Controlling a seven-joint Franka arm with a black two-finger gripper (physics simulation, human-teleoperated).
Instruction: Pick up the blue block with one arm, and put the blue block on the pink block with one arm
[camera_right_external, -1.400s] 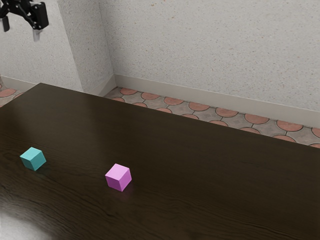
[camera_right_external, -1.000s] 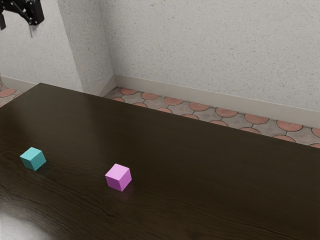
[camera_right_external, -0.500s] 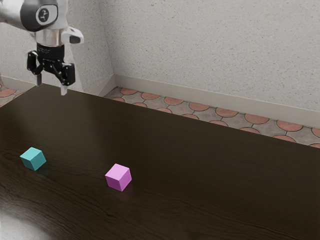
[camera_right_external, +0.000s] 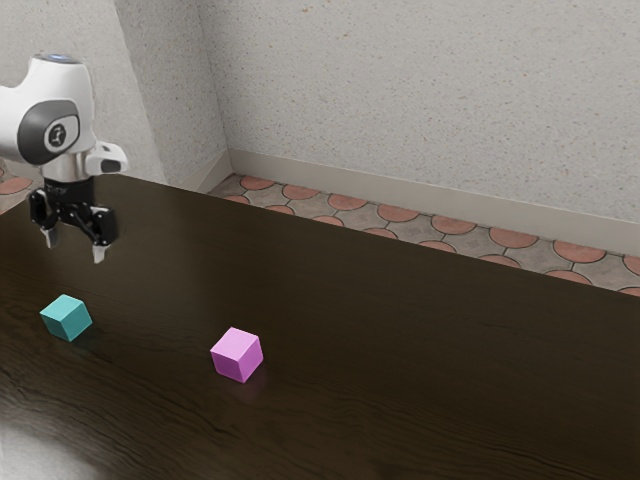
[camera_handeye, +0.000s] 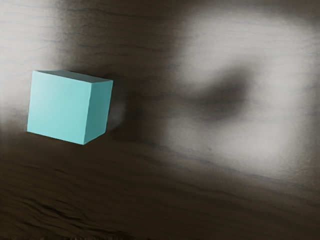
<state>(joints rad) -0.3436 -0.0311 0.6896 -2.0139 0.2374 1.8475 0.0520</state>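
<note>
Surface (camera_right_external: 420, 330): dark wood.
Claw (camera_right_external: 72, 246): spread, empty, poised above.
Blue block (camera_right_external: 66, 317): nearly beneath claw, ungrasped.
Pink block (camera_right_external: 237, 354): farther aside, awaiting stacking.

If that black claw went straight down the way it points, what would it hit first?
Probably the blue block, almost under the gripper; depth is unclear, so maybe the table beside it.

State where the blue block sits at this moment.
At the exterior view's left, the blue block rests on the table, left of the pink block and below the end effector.
</note>
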